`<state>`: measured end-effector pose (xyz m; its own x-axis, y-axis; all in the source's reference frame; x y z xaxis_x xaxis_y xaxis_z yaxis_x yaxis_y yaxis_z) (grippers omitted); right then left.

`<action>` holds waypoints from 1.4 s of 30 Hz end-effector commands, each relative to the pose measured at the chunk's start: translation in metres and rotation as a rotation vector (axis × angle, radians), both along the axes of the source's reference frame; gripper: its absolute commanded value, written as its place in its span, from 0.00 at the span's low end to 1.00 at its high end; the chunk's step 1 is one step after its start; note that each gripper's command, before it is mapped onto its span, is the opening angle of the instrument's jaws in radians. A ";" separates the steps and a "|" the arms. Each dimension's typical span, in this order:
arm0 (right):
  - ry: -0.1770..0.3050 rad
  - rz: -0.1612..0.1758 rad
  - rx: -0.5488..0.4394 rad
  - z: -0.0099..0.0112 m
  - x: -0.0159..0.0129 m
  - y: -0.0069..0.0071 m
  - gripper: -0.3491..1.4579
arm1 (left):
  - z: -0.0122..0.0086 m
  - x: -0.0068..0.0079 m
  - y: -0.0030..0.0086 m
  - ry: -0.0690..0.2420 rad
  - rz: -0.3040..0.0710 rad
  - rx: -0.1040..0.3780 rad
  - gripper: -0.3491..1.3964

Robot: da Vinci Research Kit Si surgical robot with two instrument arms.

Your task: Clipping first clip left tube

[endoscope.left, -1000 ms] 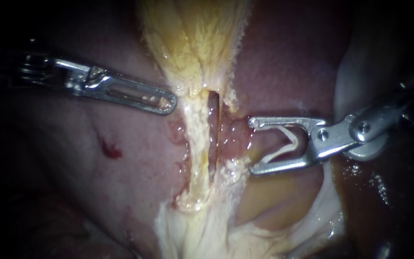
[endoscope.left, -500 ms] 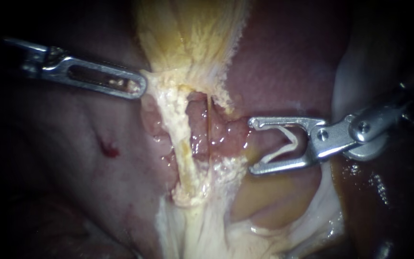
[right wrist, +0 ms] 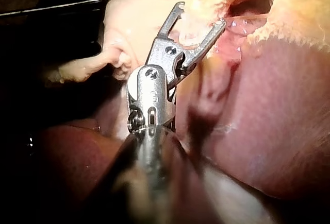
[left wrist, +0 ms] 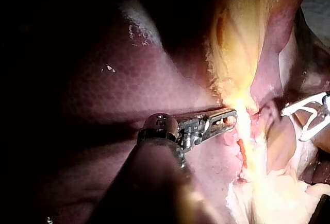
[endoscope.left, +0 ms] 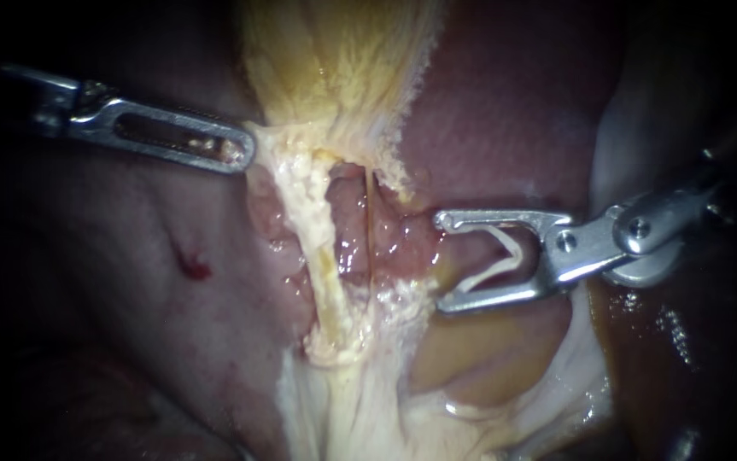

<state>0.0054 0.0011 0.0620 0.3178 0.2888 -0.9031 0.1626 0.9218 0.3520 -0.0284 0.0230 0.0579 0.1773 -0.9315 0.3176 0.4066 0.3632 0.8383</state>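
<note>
My left instrument [endoscope.left: 236, 155] comes in from the left, its slotted jaws shut on the pale tissue at the base of the yellow gallbladder [endoscope.left: 342, 60] and holding it stretched leftward. The left tube [endoscope.left: 321, 256] is a thick whitish strand running downward. A thin right tube [endoscope.left: 370, 226] lies beside it, with a window of pink tissue between them. My right instrument [endoscope.left: 439, 260] stands just right of the tubes, apart from them, its jaws wide and a white V-shaped clip [endoscope.left: 496, 256] seated between them. The right wrist view shows those jaws [right wrist: 202, 14] pointing at the pale tissue.
Dark red liver [endoscope.left: 129, 282] surrounds the field, with a small red spot [endoscope.left: 195, 266] left of the tubes. White fatty tissue [endoscope.left: 359, 410] spreads below them. A pale fold [endoscope.left: 633, 119] lies behind the right instrument's shaft. The left wrist view shows my left instrument [left wrist: 229, 116] at the gallbladder's base.
My left instrument has moved left and up, dragging the tissue with it, so the window between the tubes has widened. The right instrument has edged slightly left.
</note>
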 end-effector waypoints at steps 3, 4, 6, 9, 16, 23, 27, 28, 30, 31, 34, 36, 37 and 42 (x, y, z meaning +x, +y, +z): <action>-0.002 -0.001 0.010 0.0006 0.0008 -0.0004 0.47 | -0.0001 0.0000 -0.0001 0.001 0.000 0.000 0.00; -0.003 -0.002 0.014 0.0008 0.0011 -0.0006 0.47 | -0.0001 -0.0001 -0.0001 0.001 0.000 0.000 0.00; -0.003 -0.004 0.019 0.0013 0.0017 -0.0009 0.47 | -0.0001 -0.0001 -0.0001 0.001 0.000 0.000 0.00; -0.004 -0.007 0.033 0.0021 0.0027 -0.0013 0.47 | -0.0002 -0.0001 -0.0001 0.001 -0.001 0.000 0.00; -0.007 -0.011 0.054 0.0037 0.0050 -0.0019 0.47 | -0.0003 -0.0002 -0.0002 0.002 -0.002 0.000 0.00; -0.011 -0.014 0.075 0.0052 0.0069 -0.0022 0.47 | -0.0005 -0.0004 -0.0004 0.003 -0.003 0.000 0.00; -0.017 -0.011 0.095 0.0062 0.0077 -0.0021 0.47 | -0.0007 -0.0005 -0.0005 0.003 -0.002 -0.006 0.00; -0.018 -0.011 0.099 0.0065 0.0078 -0.0021 0.47 | -0.0007 -0.0005 -0.0005 0.003 -0.002 -0.006 0.00; -0.019 -0.013 0.109 0.0071 0.0079 -0.0021 0.47 | -0.0008 -0.0006 -0.0006 0.004 -0.003 -0.006 0.00; -0.021 -0.013 0.119 0.0074 0.0079 -0.0021 0.47 | -0.0008 -0.0006 -0.0006 0.004 -0.003 -0.006 0.00; -0.022 -0.024 0.148 0.0082 0.0081 -0.0020 0.47 | -0.0008 -0.0007 -0.0006 0.004 -0.003 -0.006 0.00; -0.020 -0.036 0.166 0.0088 0.0083 -0.0021 0.47 | -0.0009 -0.0007 -0.0006 0.004 -0.004 -0.006 0.00; -0.018 -0.040 0.176 0.0091 0.0084 -0.0021 0.47 | -0.0009 -0.0007 -0.0007 0.004 -0.004 -0.006 0.00; 0.002 -0.056 0.213 0.0102 0.0087 -0.0026 0.47 | -0.0010 -0.0008 -0.0007 0.006 -0.007 -0.007 0.00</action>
